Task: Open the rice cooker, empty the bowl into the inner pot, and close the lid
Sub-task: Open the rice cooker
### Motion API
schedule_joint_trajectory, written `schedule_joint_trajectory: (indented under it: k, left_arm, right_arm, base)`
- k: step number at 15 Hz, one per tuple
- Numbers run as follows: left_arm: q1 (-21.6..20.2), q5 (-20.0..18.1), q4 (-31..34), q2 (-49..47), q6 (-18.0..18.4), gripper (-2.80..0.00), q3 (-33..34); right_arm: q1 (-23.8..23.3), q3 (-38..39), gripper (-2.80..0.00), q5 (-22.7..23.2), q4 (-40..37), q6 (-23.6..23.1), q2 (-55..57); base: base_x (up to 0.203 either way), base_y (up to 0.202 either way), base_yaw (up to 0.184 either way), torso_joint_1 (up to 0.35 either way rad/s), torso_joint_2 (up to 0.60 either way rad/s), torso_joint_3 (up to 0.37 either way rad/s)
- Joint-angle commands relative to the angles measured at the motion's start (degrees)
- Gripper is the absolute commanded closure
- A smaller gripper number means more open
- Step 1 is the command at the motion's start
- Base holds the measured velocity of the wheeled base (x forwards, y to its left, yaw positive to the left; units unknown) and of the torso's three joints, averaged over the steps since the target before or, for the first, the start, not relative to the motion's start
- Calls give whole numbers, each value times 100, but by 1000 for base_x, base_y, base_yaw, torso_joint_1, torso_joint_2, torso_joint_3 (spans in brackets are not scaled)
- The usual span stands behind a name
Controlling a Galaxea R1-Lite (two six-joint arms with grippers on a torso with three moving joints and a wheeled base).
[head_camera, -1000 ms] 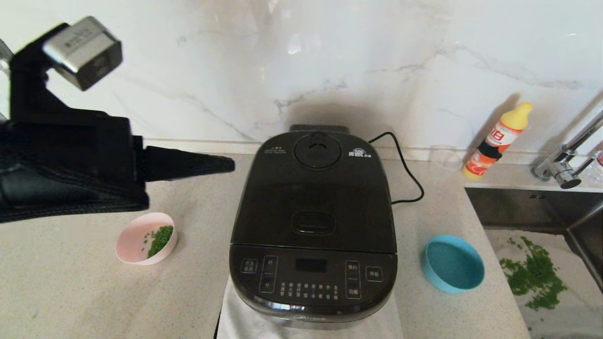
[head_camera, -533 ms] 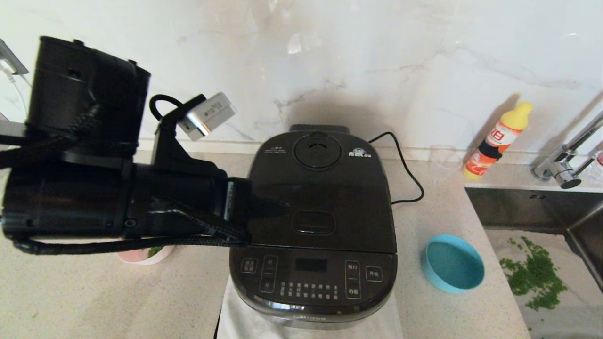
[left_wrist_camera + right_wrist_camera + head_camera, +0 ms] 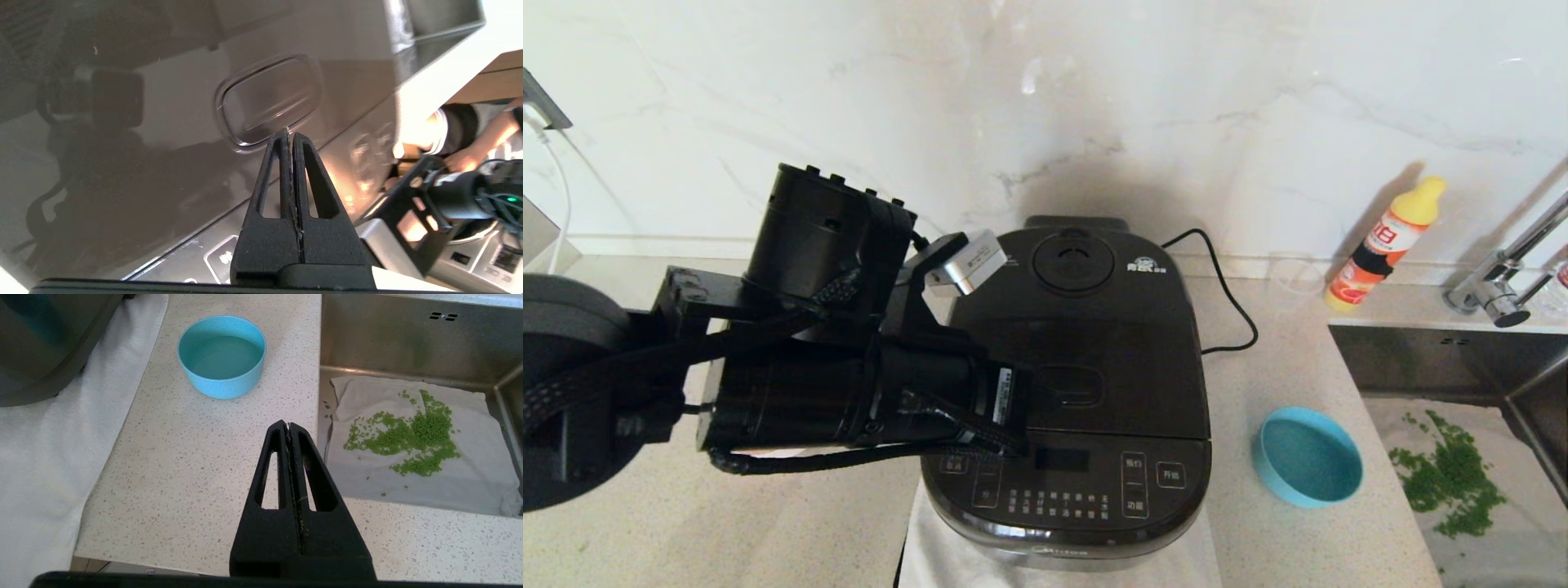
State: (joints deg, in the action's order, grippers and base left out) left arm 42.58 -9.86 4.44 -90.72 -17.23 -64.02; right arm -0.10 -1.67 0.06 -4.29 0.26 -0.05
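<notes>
**Left gripper over the closed lid**

The table (image 3: 727, 523) is pale stone with tiny specks. Behind it is a white marble wall with grey lines. A steel sink (image 3: 1462, 359) sits on the right, with a white cloth (image 3: 429, 465) in it covered in green bits (image 3: 412, 437).

The rice cooker (image 3: 1066, 392) stands in the middle of the table on a white towel (image 3: 931, 547). Its lid (image 3: 1086, 327) is shut, so the inner pot cannot be seen. The front panel has white button labels, too small to read.

The left gripper (image 3: 289, 132) is just above the lid, its tip at the oblong button (image 3: 267, 100). Its jaws are pressed together, holding nothing. The right gripper (image 3: 288, 425) hangs over the table by the sink, jaws together too.

A blue bowl (image 3: 1308, 456) sits right of the cooker. A yellow-capped bottle (image 3: 1384, 245) with a red label stands by the wall.
</notes>
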Motion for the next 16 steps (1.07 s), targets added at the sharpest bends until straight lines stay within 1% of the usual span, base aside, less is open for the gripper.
schedule_joint_trajectory:
  k: [1,3,6,8,12,16]
  left_arm:
    - [17,131,-11,-117,-14,0,52]
    - [22,263,-124,-217,-9,0,58]
    - [22,439,-618,-360,-28,0,52]
    - [18,496,-833,-433,-43,0,-1]
    - [13,530,-856,-450,-44,0,-23]
    - [-35,622,-908,25,-87,0,-373]
  right_arm:
    - [1,0,0,2,-2,1,5]
    - [1,0,0,2,-2,1,5]
    - [1,0,0,2,-2,1,5]
    - [1,0,0,2,-2,1,5]
    - [1,0,0,2,-2,1,5]
    - [1,0,0,2,-2,1,5]
  base:
    - [0,0,0,0,0,0]
    - [0,0,0,0,0,0]
    - [0,0,0,0,0,0]
    - [0,0,0,0,0,0]
    - [0,0,0,0,0,0]
    - [0,0,0,0,0,0]
